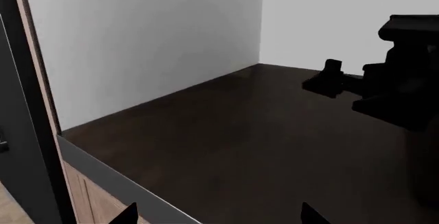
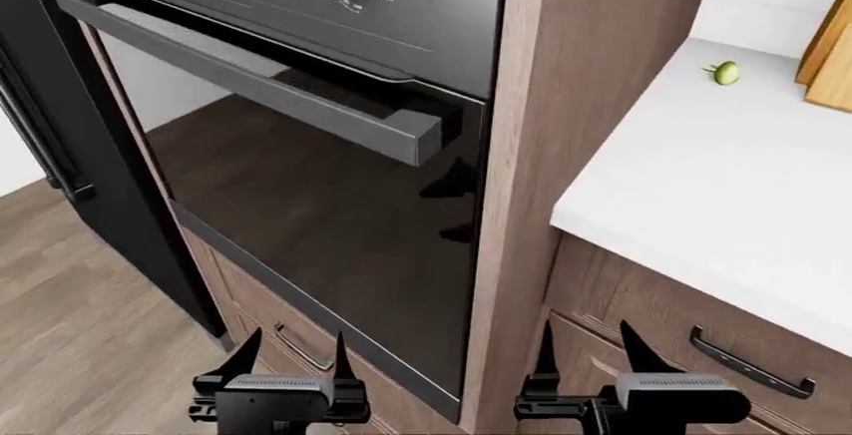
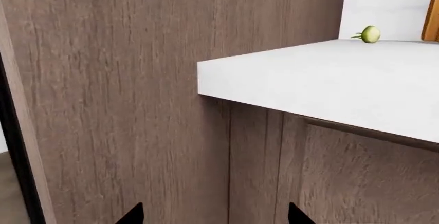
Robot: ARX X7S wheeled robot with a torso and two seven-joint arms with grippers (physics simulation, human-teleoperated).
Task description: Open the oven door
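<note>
Oven door (image 2: 319, 206) shut, your 2 grippers, left (image 2: 286, 353) and right (image 2: 586, 348), low before it, jaws spread, empty.

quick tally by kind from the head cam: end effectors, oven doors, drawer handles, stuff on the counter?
End effectors: 2, left end effector and right end effector
Oven doors: 1, oven door
Drawer handles: 2, left drawer handle and right drawer handle
Countertop items: 2, green fruit and wooden board
Total: 7

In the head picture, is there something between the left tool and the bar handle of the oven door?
No object is there. In the head view, only the glossy glass of the oven door and, below it, the drawer front with its handle show between the left tool and the bar handle above it.
</note>
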